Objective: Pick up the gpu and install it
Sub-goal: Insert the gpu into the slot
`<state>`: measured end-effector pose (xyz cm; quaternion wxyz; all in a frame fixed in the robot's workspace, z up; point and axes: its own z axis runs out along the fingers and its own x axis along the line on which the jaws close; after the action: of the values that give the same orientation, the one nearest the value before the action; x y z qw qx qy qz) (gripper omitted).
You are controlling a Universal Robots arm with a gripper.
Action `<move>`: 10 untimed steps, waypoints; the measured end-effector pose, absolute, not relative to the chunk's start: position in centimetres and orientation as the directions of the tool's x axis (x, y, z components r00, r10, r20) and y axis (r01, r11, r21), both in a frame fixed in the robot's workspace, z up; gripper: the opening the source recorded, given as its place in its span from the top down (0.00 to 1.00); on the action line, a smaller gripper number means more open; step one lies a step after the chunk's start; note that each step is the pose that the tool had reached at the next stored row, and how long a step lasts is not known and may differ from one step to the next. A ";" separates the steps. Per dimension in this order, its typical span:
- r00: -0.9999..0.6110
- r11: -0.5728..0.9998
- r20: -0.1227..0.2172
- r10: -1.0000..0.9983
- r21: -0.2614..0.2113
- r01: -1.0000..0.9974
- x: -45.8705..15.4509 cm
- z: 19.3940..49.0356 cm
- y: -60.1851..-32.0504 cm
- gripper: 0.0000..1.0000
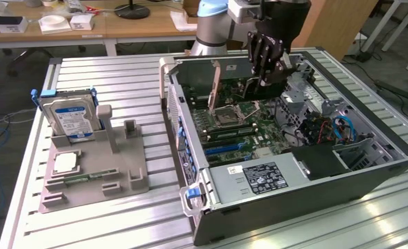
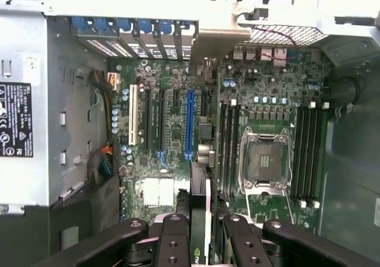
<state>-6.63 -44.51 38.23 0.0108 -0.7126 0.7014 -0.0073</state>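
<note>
Arm: black two-fingered gripper (image 2: 203,230) hangs above the open interior of the grey-and-black metal tower computer case (image 1: 369,176), towards the case's back wall.
Grip: jaws part-way closed, with a finger on each face of the gpu (image 2: 199,190), a thin dark circuit card with a green edge, seen edge-on.
Gpu position: between the fingers and above the green motherboard (image 2: 172,118). In the wrist view it lies near the long blue expansion slot (image 2: 189,124), slightly off its line, on the side of the square metal processor socket (image 2: 264,160). I cannot tell whether its lower edge touches the board.
Case: lies on its side, open upwards, on the slatted aluminium table (image 1: 107,78). The grey power supply box with the black label (image 1: 259,179) sits at its near end.
Fixture: grey plastic holder tray (image 1: 121,171) on the table at the exterior view's left, well apart from the case.
Drive: silver hard drive with the blue-white label (image 1: 69,119) stands upright in the tray's far corner.
</note>
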 end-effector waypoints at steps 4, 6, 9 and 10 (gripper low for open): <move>0.010 -0.010 -0.005 -1.000 -0.026 -1.000 -7.2 37.9 -44.5 0.73; 0.002 -0.002 -0.005 -1.000 -0.026 -1.000 -7.4 37.8 -44.5 0.73; 0.000 0.000 -0.005 -1.000 -0.026 -1.000 -7.4 37.5 -44.5 0.73; 0.001 0.000 -0.005 -1.000 -0.026 -1.000 -7.4 37.4 -44.5 0.73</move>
<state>-7.42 -44.52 37.36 0.0107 -0.7072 0.7069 -0.0074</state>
